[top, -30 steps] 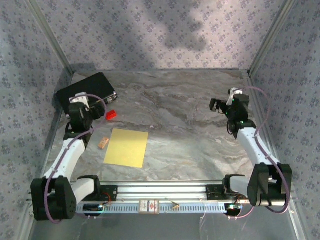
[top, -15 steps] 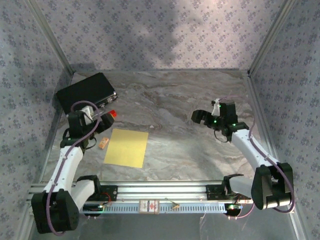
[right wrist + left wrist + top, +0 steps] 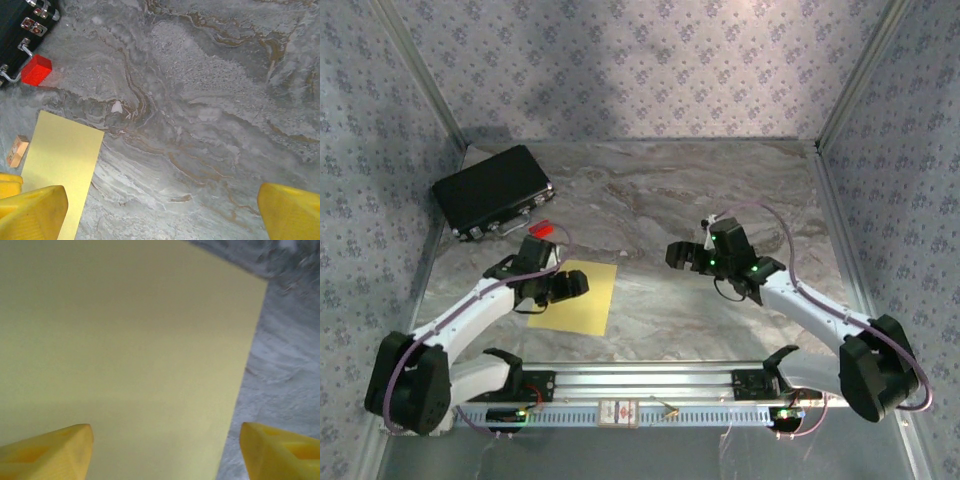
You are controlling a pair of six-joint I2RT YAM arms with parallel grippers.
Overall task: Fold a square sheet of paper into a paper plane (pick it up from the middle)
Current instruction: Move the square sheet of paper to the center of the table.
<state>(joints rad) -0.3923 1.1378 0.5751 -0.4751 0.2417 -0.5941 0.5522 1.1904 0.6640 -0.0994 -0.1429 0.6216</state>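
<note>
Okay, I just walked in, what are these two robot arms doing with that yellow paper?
Looks like the very start of a paper-folding job. The square sheet of paper lies flat and unfolded on the table. The left gripper hovers over it, fingers apart, one above the paper and one past its edge, gripping nothing. The right gripper is open over the table to the sheet's right. A black case and a red block sit at the far left.

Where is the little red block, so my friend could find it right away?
Start at the big black case in the far left corner. Right by its metal handle sits the red block. It is the only bright red thing; the sheet of paper nearby is flat and yellow.
</note>
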